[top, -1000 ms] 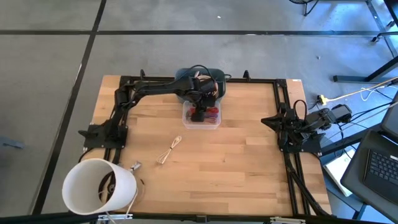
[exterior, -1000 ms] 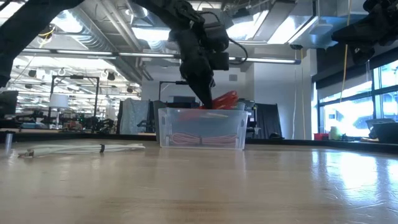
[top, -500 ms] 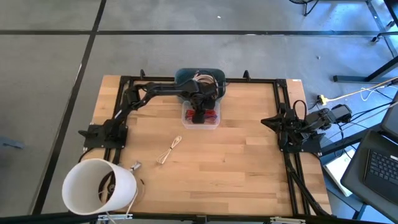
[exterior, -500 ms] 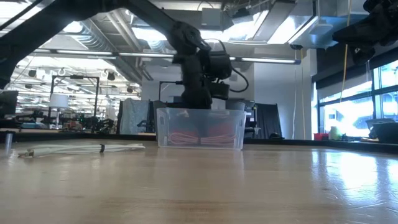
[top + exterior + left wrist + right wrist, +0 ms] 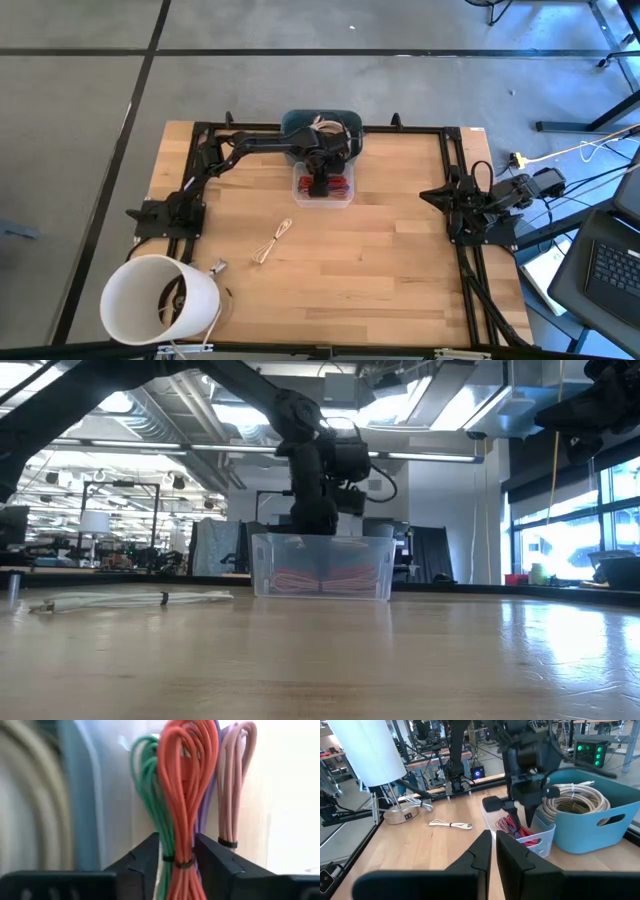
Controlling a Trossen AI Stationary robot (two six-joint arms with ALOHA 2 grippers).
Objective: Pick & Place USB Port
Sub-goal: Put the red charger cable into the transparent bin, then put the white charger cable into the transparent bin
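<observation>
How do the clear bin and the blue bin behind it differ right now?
The clear bin is see-through, low and small; the blue bin is opaque, taller and bigger. The clear bin holds coloured cable bundles, red among them; the blue bin holds coils of beige cable. The left gripper reaches down into the clear bin, its fingers either side of a red bundle; nothing reaches into the blue bin. Both sit at the table's far edge.

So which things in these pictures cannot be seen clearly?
- Left gripper fingertips: in the high view, hidden under the arm.
- Clear bin: its frosted wall blurs the cables inside in the low view.
- White cable: connector too small in the high view.
</observation>
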